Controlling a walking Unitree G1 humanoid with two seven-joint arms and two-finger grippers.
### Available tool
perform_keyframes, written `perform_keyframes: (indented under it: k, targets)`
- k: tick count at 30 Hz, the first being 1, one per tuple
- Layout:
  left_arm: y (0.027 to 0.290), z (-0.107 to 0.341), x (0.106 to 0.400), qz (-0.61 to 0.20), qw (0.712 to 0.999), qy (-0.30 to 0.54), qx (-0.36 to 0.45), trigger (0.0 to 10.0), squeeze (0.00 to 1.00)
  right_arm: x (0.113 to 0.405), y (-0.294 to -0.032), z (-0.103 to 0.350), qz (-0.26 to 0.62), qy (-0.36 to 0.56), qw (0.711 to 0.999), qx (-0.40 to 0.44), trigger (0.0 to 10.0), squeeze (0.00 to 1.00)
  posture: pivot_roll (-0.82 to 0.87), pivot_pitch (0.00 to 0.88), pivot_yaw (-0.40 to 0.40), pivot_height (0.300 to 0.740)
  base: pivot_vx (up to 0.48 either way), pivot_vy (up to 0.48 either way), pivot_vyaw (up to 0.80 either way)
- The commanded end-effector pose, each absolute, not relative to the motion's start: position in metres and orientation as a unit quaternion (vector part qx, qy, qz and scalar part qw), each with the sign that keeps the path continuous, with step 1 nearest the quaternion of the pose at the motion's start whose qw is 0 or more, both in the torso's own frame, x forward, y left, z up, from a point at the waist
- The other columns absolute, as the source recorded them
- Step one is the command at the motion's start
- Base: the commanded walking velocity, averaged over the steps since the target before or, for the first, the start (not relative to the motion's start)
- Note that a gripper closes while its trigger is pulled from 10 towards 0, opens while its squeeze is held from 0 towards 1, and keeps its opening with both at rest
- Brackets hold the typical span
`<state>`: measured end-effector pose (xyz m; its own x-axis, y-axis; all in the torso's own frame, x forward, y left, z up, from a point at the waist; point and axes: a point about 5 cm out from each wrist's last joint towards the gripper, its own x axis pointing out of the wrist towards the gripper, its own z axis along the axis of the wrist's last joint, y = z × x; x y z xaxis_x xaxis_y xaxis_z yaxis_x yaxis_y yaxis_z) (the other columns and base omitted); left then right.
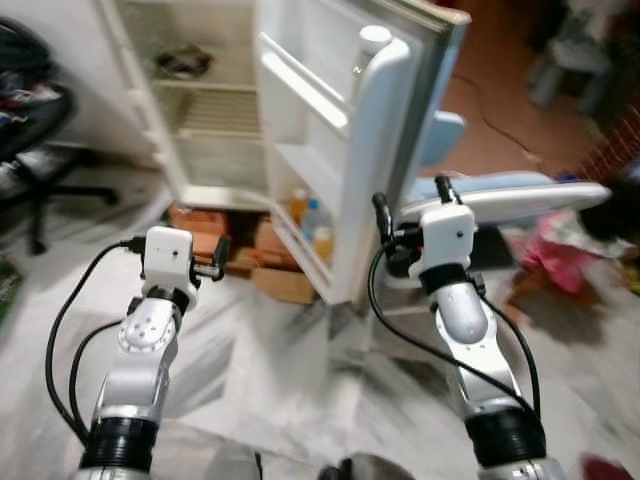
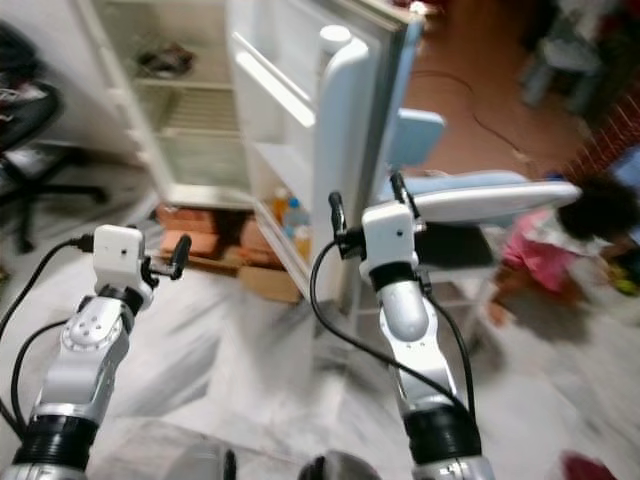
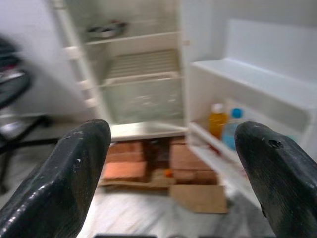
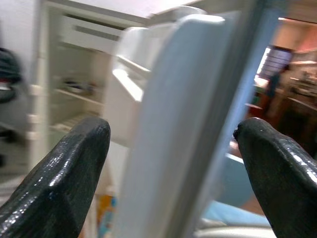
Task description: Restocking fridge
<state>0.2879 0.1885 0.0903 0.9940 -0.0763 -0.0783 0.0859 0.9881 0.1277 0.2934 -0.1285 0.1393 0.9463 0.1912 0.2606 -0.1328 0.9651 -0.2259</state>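
The white fridge [image 1: 215, 110] stands open ahead, its shelves nearly bare apart from a dark bowl [image 3: 104, 30] on an upper shelf. Its door [image 1: 375, 150] swings out toward me. The lowest door shelf holds an orange bottle [image 3: 217, 120] and a blue-capped bottle [image 3: 233, 130]. My left gripper [image 1: 215, 262] is open and empty, raised in front of the fridge's lower part. My right gripper [image 1: 412, 205] is open and empty too, level with the door's outer edge [image 4: 183, 124], which lies between its fingers further ahead.
Red bricks [image 1: 200, 225] and a piece of cardboard [image 3: 200, 197] lie under the fridge. A black office chair [image 1: 40, 150] stands at the left. A light blue chair [image 1: 500, 195] sits behind the door, with a person in pink [image 1: 570, 250] low at the right.
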Motion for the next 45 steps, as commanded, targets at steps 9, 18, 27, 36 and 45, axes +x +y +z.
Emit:
perform_keyframes:
  k: [9, 18, 27, 36, 45]
  targets:
    - [0.194, 0.091, 0.288, -0.034, 0.996, 0.032, 0.07, 10.0, 0.0, 0.294, -0.136, 0.144, 0.078, -0.154, 0.978, -0.112, 10.0, 0.0, 0.04, 0.037, -0.035, 0.74, 0.411, 0.0, 0.32]
    - [0.191, 0.089, 0.287, -0.044, 0.996, 0.037, 0.061, 10.0, 0.0, 0.295, -0.132, 0.143, 0.073, -0.155, 0.979, -0.107, 10.0, 0.0, 0.04, 0.04, -0.037, 0.74, 0.149, 0.0, 0.0]
    - [0.194, 0.087, 0.289, -0.051, 0.995, 0.056, 0.07, 10.0, 0.0, 0.31, -0.141, 0.15, 0.022, -0.147, 0.982, -0.117, 10.0, 0.0, 0.05, 0.051, -0.038, 0.74, 0.0, 0.0, 0.0]
    - [0.213, 0.059, 0.267, -0.059, 0.981, 0.164, 0.088, 10.0, 0.0, 0.345, -0.136, 0.168, 0.018, -0.134, 0.989, -0.052, 10.0, 0.0, 0.05, 0.085, -0.013, 0.74, 0.0, 0.0, 0.0]
    - [0.221, 0.038, 0.243, -0.06, 0.967, 0.235, 0.079, 10.0, 0.0, 0.376, -0.127, 0.207, 0.012, -0.158, 0.987, -0.019, 10.0, 0.0, 0.09, 0.087, -0.041, 0.74, 0.0, 0.0, 0.0]
